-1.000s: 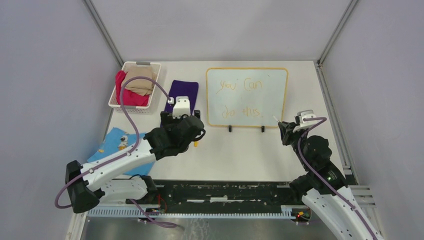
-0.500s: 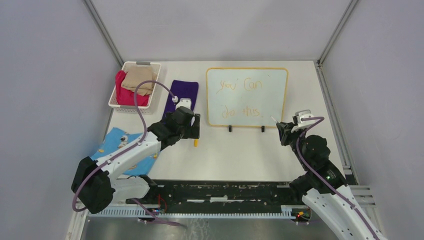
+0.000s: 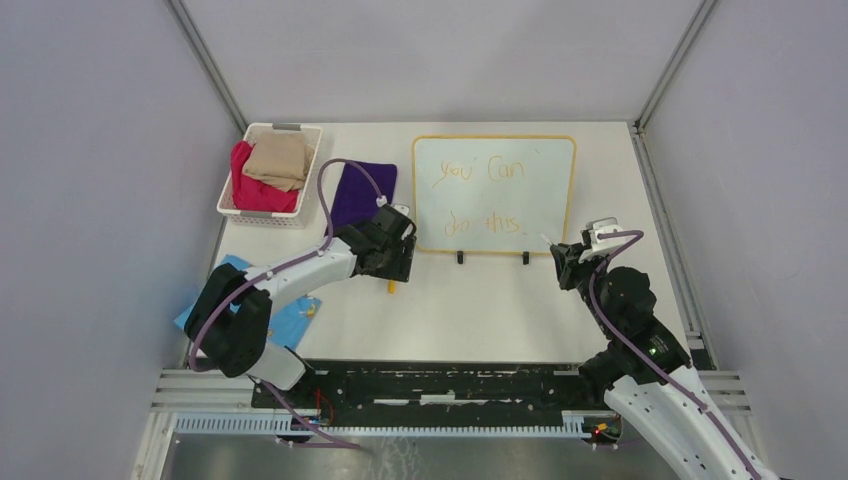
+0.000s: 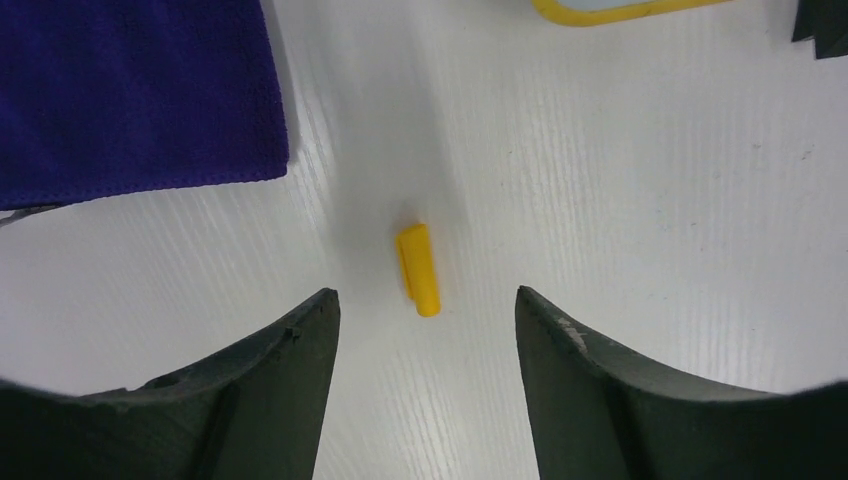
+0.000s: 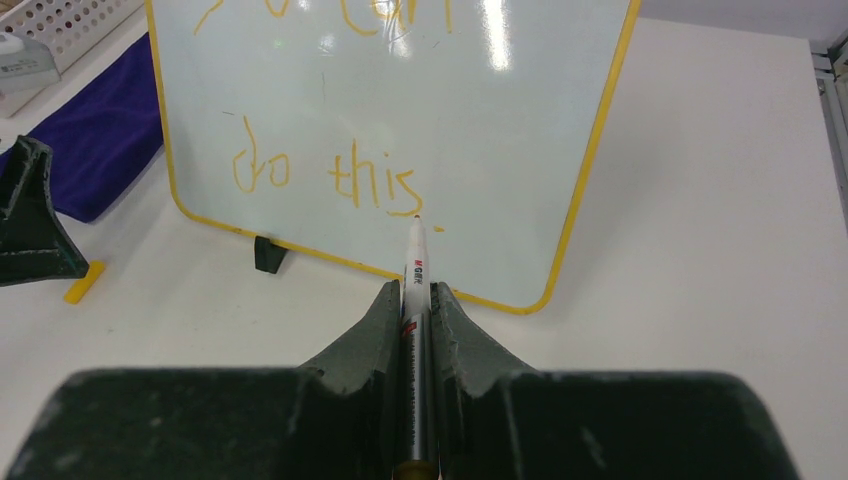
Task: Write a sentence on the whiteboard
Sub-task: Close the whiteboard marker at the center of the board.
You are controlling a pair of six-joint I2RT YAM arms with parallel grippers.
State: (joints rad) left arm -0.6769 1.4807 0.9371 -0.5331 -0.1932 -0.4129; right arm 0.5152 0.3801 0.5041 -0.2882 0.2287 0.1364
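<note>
- The whiteboard [image 5: 400,100] rests on the table [image 5: 720,200] just ahead of the right gripper [image 5: 416,292]. The bottom edge of its yellow frame is the part nearest the fingertips.
- The sentence [image 5: 365,180] is written on it in thin orange strokes, "you Can" above "do this". The lower line lies just beyond the right jaws and slightly to their left.
- The right jaws are clenched on a marker [image 5: 415,255]. Its pale barrel runs between the two fingers and sticks out forward.
- The marker's tip is in the air short of the board, in front of its lower right part.
- One black foot [image 5: 266,253] of the board shows ahead and to the left of the right jaws, under the frame's bottom edge.
- The left gripper [image 4: 425,298] points down at the table with its jaws released, well apart and holding nothing.
- A small yellow cap [image 4: 418,268] lies flat on the table in the gap between these fingers, just ahead of the tips and touching neither.
- A purple cloth [image 4: 130,90] lies ahead and to the left of the left jaws. A corner of the board's yellow frame shows ahead to their right.
- Farther beyond the left jaws and to their left, a white basket [image 3: 258,218] holds red and tan fabric.
- A blue cloth [image 3: 298,318] lies behind the left jaws, beside the arm.
</note>
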